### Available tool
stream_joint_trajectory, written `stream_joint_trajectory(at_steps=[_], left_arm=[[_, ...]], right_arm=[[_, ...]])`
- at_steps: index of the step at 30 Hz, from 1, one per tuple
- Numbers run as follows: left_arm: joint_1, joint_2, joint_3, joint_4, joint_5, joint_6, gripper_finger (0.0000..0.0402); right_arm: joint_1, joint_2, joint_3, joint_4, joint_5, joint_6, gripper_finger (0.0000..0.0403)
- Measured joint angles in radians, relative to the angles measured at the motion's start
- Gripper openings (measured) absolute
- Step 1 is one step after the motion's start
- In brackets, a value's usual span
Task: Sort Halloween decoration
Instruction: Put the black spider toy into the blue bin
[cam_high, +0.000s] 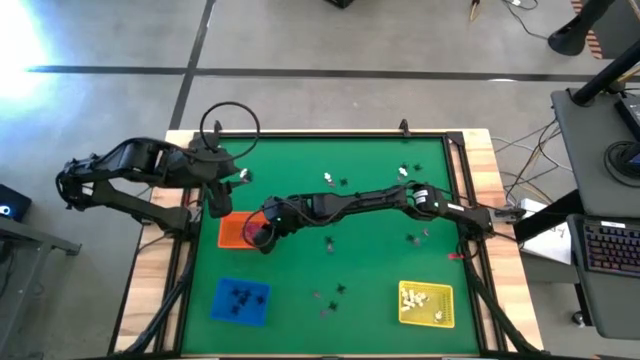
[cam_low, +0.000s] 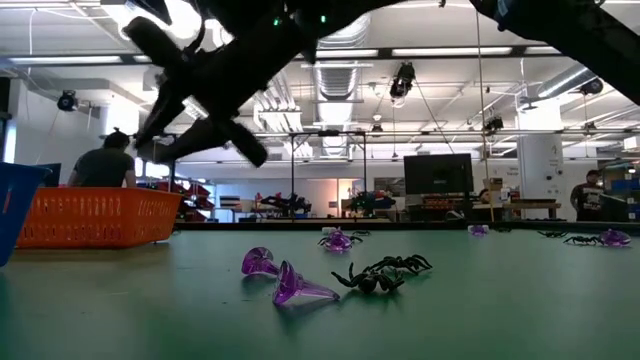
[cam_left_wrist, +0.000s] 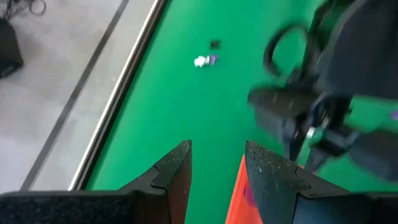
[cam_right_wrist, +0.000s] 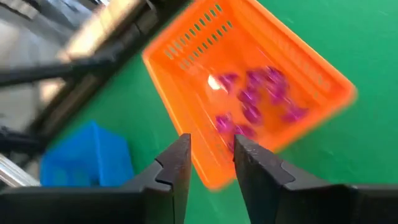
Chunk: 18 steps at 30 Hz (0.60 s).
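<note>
Hovering over the orange tray (cam_right_wrist: 249, 93) near the bench's left edge, the right gripper (cam_right_wrist: 211, 165) should lift straight clear, its jaws narrowly parted and empty.

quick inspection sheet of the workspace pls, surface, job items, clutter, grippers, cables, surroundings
surface: green mat on a wooden table.
job's things: purple trinkets in the orange tray; black ones in the blue tray; white ones in the yellow tray; loose trinkets scattered on the mat.
clutter: nothing seen.
grippers: right gripper above the orange tray, fingers apart, empty; left gripper open, at the mat's left edge by the orange tray.
cables: cables on the floor right of the table.
surroundings: desk with keyboard at right; people in the room behind.
</note>
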Motion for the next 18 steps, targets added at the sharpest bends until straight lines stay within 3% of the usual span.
stream_joint_trajectory(at_steps=[7,18], left_arm=[[0.000,0.017,0.000,-0.053,0.000,-0.037,0.0132],[0.001,0.100,0.000,-0.058,-0.005,-0.019,0.0132]], right_arm=[[0.030,-0.031,0.196,-0.528,0.032,-0.097,0.0105],[0.130,-0.222,0.147,-1.049,0.381,-0.021,0.0078]])
